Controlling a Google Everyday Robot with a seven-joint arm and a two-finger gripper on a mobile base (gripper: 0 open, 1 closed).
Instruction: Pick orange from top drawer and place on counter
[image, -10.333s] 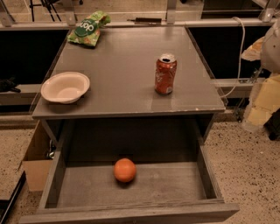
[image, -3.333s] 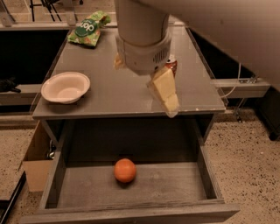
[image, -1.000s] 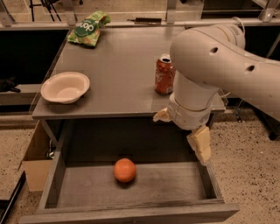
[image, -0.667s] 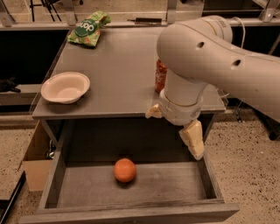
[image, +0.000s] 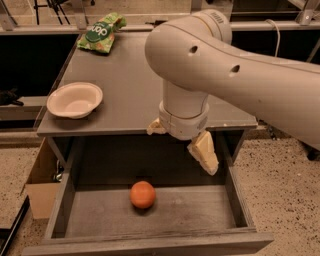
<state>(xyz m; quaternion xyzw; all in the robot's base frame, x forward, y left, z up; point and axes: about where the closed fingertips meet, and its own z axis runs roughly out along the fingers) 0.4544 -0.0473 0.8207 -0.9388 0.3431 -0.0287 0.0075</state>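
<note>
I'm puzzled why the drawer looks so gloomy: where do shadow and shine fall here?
Camera view: the back of the top drawer lies in deep shadow under the counter; the gripper hangs against that dark, up-right of the orange, which is lit and casts a small shadow; the counter shows a dull sheen.

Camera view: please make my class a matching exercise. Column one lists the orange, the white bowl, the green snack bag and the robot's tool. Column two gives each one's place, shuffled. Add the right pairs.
Column one
1. orange
2. white bowl
3. green snack bag
4. tool

Column two
A. far left corner of the counter
B. above the open top drawer, at the counter's front edge
C. on the drawer floor
D. near left part of the counter

Pairs: 1-C, 2-D, 3-A, 4-B
</note>
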